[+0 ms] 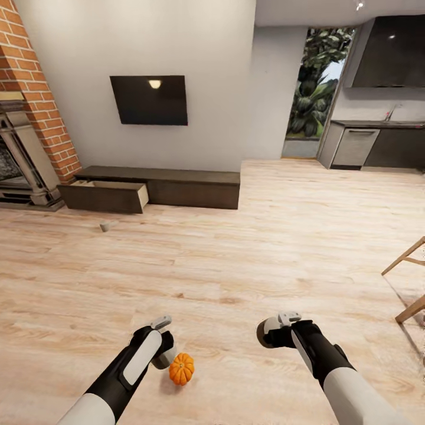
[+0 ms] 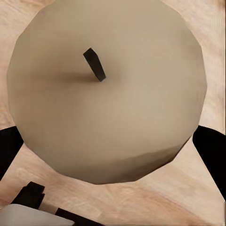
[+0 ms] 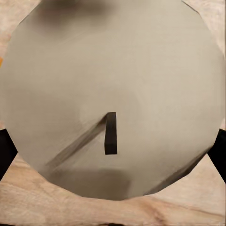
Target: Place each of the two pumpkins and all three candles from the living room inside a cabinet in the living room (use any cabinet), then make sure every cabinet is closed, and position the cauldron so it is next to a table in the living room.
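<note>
One orange pumpkin [image 1: 181,369] lies on the wood floor just right of my left gripper [image 1: 163,355]. That gripper is shut on a greyish candle [image 2: 108,99] with a dark wick, its black fingers [image 2: 9,147] against the candle's sides. My right gripper [image 1: 267,334] is shut on a second candle [image 3: 113,89]. A third candle [image 1: 108,225] lies on the floor in front of the long dark-brown cabinet [image 1: 189,188], whose left drawer [image 1: 109,196] is pulled out. The cauldron and the table are out of view.
A brick fireplace [image 1: 29,124] stands left of the cabinet and a black TV [image 1: 149,99] hangs above it. Grey kitchen units [image 1: 372,144] sit at the back right. Wooden chair legs [image 1: 407,277] reach in from the right edge.
</note>
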`<state>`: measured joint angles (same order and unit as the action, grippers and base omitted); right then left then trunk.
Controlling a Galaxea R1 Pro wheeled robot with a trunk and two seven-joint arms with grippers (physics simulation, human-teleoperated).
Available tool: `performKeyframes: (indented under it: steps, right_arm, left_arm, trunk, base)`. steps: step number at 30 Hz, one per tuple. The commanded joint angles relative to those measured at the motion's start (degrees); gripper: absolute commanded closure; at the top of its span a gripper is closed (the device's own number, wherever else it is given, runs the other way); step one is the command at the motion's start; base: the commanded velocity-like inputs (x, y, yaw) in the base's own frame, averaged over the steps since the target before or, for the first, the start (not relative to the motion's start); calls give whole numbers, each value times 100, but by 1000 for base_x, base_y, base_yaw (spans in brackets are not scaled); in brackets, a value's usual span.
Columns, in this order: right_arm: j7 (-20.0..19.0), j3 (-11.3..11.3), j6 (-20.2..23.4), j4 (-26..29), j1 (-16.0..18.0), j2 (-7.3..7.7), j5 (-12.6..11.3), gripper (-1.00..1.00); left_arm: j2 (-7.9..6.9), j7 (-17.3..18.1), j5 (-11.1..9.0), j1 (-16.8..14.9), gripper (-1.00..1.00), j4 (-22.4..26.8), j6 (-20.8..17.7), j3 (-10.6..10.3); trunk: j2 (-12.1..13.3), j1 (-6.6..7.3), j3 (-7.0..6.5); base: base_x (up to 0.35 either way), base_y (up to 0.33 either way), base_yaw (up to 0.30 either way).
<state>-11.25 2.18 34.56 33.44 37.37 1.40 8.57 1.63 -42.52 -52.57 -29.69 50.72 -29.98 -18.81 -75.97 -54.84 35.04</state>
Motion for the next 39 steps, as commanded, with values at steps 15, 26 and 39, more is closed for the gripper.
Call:
performKeyframes:
  steps: [15,26,39]
  right_arm:
    - [-7,14,25,-32,7,23,8,100]
    - [-18,29,25,-13,7,27,4,100]
    - [-26,42,0,10,7,36,-5,100]
  left_arm:
    - [145,-29,45,-2,100,-18,-26,-8]
    - [145,-29,45,-2,100,-35,-25,-8]
    - [145,-21,58,-2,100,-36,-17,-8]
  trunk:
    - [0,0,107]
    - [0,0,186]
    - [0,0,230]
  base:
    - [0,0,-182]
    - [0,0,-190]
    - [154,-27,-247]
